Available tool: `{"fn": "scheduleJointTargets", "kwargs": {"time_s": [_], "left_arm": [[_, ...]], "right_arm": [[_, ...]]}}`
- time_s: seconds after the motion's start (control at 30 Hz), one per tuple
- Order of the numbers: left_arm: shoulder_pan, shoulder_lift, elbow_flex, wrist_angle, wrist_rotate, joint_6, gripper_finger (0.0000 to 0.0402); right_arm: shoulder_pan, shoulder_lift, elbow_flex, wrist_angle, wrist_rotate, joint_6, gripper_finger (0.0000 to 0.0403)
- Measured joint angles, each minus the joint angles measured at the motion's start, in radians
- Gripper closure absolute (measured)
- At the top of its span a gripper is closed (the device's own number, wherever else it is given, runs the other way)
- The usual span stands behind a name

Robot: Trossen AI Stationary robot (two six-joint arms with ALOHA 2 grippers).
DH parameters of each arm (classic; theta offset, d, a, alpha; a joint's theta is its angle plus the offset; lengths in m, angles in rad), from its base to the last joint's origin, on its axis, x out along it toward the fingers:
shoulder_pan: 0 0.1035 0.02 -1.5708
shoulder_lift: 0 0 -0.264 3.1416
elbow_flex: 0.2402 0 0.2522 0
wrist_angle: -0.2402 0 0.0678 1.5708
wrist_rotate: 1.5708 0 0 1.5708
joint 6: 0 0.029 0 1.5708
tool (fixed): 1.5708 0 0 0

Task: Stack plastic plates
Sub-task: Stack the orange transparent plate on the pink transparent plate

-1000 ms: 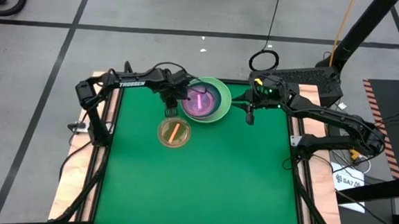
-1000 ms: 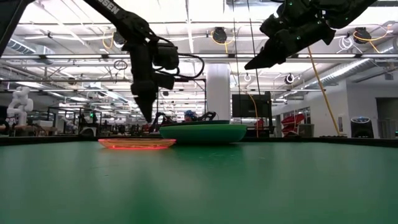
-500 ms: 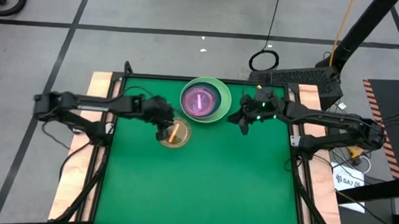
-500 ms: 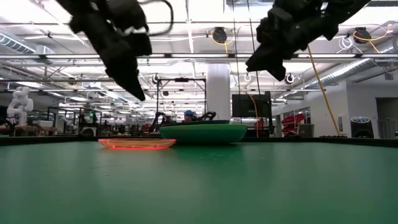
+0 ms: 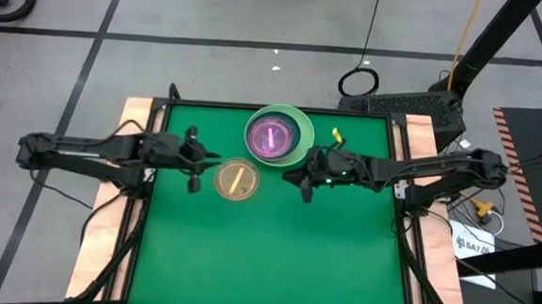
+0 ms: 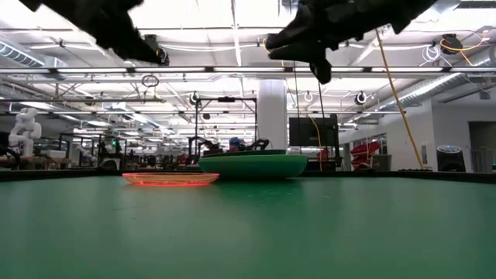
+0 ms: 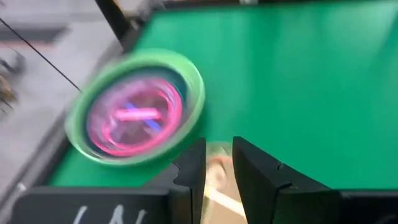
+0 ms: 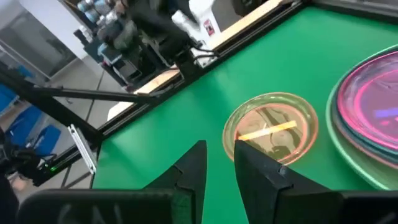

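Note:
A stack of plastic plates (image 5: pixel 274 135) rests flat on the green mat at the far middle: a large light-green plate (image 6: pixel 253 165) with a darker plate and a magenta one (image 7: pixel 134 115) lying in it. A small amber plate (image 5: pixel 234 180) lies flat on the mat just near-left of the stack. My left gripper (image 5: pixel 202 163) hovers left of the amber plate, pointing toward it, its fingers (image 7: pixel 219 142) a little apart and empty. My right gripper (image 5: pixel 293 177) hovers right of the amber plate (image 8: pixel 272 127), its fingers (image 8: pixel 221 144) also slightly apart and empty.
A small yellow item (image 5: pixel 336 135) is attached to my right gripper. Black rails and wooden boards (image 5: pixel 139 116) border the mat. The near half of the green mat (image 5: pixel 274 256) is bare.
My left gripper has risen from above the plates and drawn back toward the table's left edge, tipping from pointing down to a slant. My right gripper has swung from the far right corner toward the table's middle and rolled. The plates have stayed put.

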Motion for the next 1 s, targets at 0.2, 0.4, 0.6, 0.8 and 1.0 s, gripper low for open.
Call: {"fn": "scheduleJointTargets", "kwargs": {"time_s": [0.2,0.4,0.6,0.8,1.0], "left_arm": [[-0.001,-0.191,0.000,0.003,-0.128,0.049,0.0314],[-0.001,-0.366,0.001,-0.024,-0.206,0.010,0.0314],[-0.002,-0.473,0.001,-0.129,-0.207,-0.070,0.0314],[-0.002,-0.494,0.001,-0.177,-0.196,-0.095,0.0314],[-0.002,-0.493,0.001,-0.194,-0.190,-0.079,0.0314]], "right_arm": [[0.024,0.155,0.148,-0.024,0.011,0.003,0.0328],[0.025,0.329,0.357,-0.171,0.012,0.035,0.0328],[0.025,0.501,0.532,-0.384,0.086,0.143,0.0328],[0.048,0.609,0.606,-0.571,0.120,0.349,0.0328],[0.079,0.682,0.607,-0.577,0.291,0.481,0.0328]]}}
